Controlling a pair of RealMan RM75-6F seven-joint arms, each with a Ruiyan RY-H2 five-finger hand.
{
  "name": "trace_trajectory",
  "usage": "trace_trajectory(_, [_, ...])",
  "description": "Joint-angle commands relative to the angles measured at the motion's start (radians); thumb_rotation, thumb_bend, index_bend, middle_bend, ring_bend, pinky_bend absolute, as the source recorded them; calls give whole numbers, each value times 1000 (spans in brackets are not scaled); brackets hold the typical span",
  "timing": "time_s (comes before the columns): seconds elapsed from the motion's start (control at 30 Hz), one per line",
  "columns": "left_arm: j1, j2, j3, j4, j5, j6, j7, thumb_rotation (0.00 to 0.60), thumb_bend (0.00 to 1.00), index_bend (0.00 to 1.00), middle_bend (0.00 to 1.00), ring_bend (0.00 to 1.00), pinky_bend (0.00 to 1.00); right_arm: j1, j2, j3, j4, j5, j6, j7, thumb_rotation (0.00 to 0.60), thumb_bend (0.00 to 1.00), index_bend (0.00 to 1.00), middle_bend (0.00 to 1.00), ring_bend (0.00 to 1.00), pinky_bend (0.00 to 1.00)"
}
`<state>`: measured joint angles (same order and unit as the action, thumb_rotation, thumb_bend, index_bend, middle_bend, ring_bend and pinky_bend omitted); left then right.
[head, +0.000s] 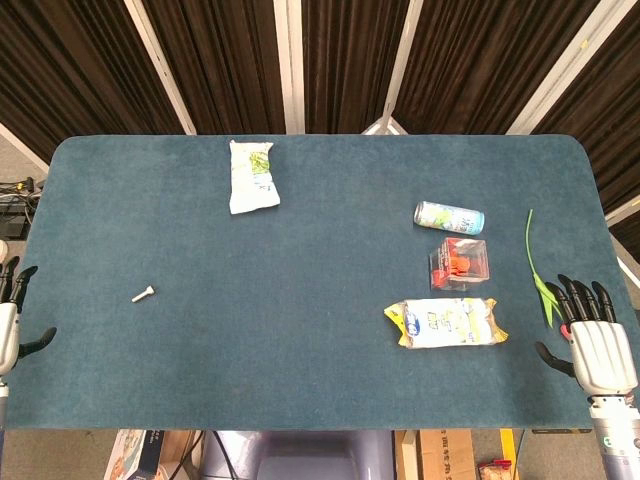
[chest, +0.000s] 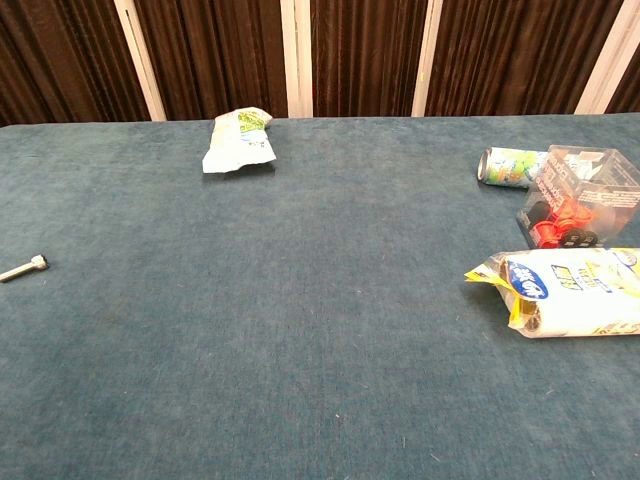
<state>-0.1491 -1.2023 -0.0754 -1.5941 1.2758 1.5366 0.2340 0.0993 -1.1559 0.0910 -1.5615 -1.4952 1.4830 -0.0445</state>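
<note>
Fingers (head: 583, 296) of the right hand (head: 597, 345) are spread and point level toward the far edge, holding nothing, at the table's (head: 330, 380) right front corner. Just beside their tips lies a green stalk (head: 538, 270), running along the right edge; whether a fingertip touches its near end I cannot tell. Left of the hand, near but apart, lies a yellow-and-white snack packet (head: 446, 323), with a clear box of red parts (head: 460, 262) and a can on its side (head: 449, 216) behind it. The left hand (head: 10, 320) shows only partly at the left edge, fingers apart and holding nothing; a small white bolt (head: 143, 293) lies nearest. A green-and-white pouch (head: 251, 175) sits near the far edge. Wide bare cloth spans the middle and front.
</note>
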Motion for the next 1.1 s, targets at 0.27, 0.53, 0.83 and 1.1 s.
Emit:
trace_trajectory(0.27, [6,10,-5,-2,2,-21,-17,600,276,139,9,0,43,-2,-2,-1,-5,1,4,-1,600,214,152,104,114,32])
trace_trajectory(0.53, [4,5,-12,11,1,-40,-24,600,276,149,9,0,43,-1,-4,2,-2,10,0,8,600,213,152,104,114,34])
trace_trajectory(0.83, [-9,3,-26,26,-27,-96,-39,600,276,181,10,0,43,-6,2,0,-8,6,9,8,600,213,152,104,114,32])
trace_trajectory(1.1, [-31,-24,-52,68,-67,-147,-60,600,276,254,32,0,46,-6,5,0,-11,8,8,6,600,214,152,104,114,33])
